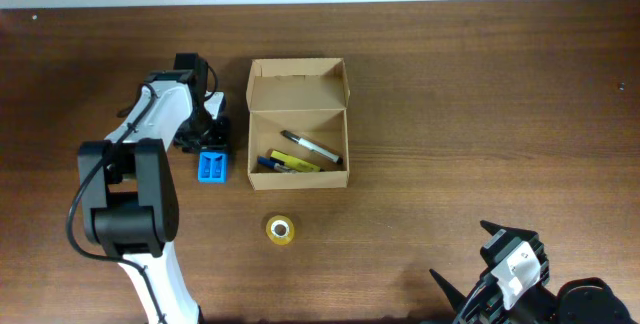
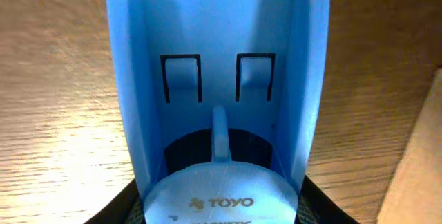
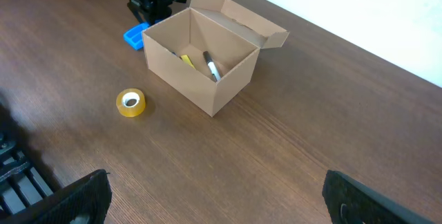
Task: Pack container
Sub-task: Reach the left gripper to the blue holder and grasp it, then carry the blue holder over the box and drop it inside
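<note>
The box [image 1: 298,89] sat open near the table's [image 1: 500,114] back edge, pens [image 1: 308,148] inside; the blue case [image 1: 211,167] lay just beside its left wall, held by the left gripper [image 1: 208,146]; the right gripper [image 1: 460,252] gaped wide at the front right corner; a loose hold might drop the case on the rim.

Container [image 1: 297,89] mouth clear from above

Blue plastic case [image 1: 211,167] marked TOYO, yellow tape roll [image 1: 281,230] lying flat — both on wooden table [image 1: 450,114]
</note>
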Robot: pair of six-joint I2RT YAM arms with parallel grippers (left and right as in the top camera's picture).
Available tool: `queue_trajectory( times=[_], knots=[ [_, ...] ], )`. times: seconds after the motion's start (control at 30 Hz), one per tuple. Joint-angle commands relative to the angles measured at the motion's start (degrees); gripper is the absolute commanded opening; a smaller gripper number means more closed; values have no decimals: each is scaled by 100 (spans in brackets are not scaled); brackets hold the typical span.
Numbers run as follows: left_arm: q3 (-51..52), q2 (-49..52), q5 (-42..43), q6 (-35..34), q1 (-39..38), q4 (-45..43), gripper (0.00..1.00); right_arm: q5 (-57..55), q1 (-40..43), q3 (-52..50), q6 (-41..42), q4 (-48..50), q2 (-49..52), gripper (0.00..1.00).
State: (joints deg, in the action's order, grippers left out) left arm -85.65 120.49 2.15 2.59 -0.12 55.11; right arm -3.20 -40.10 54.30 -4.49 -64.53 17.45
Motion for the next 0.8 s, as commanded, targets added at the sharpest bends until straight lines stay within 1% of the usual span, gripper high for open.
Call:
queue_trajectory(
  times=[0.0, 0.2, 0.23, 0.33, 0.4, 0.5, 0.6, 0.63, 0.7, 0.77],
  knots=[
    [-345, -225, 9, -39, 35, -2, 36, -48, 0, -9, 50, 15, 0, 99],
    [-625, -916, -48, -37, 28, -59, 36, -48, 0, -9, 50, 15, 0, 99],
    [-669, -1196, -48, -37, 28, -63, 36, -48, 0, -9, 50, 15, 0, 99],
    [-678, -1615, -46, -37, 26, -66, 36, -48, 0, -9, 50, 15, 0, 99],
    [-678, -2013, -46, 85, -98, -63, 36, -48, 0, -9, 50, 15, 0, 99],
    [-678, -2253, -55, 503, -459, -63, 37, -48, 0, -9, 50, 15, 0, 99],
    [-713, -2312, -269, 846, -1075, -50, 37, -48, 0, -9, 50, 15, 0, 99],
    [-719, -2310, -350, 949, -1292, -52, 41, -46, 0, -9, 50, 15, 0, 99],
    [-719, -2299, -415, 1239, -1746, -37, 43, -48, 0, -9, 50, 15, 0, 99],
    [-719, -2275, -516, 1386, -2127, 4, 44, -48, 0, -9, 50, 15, 0, 99]
  ],
)
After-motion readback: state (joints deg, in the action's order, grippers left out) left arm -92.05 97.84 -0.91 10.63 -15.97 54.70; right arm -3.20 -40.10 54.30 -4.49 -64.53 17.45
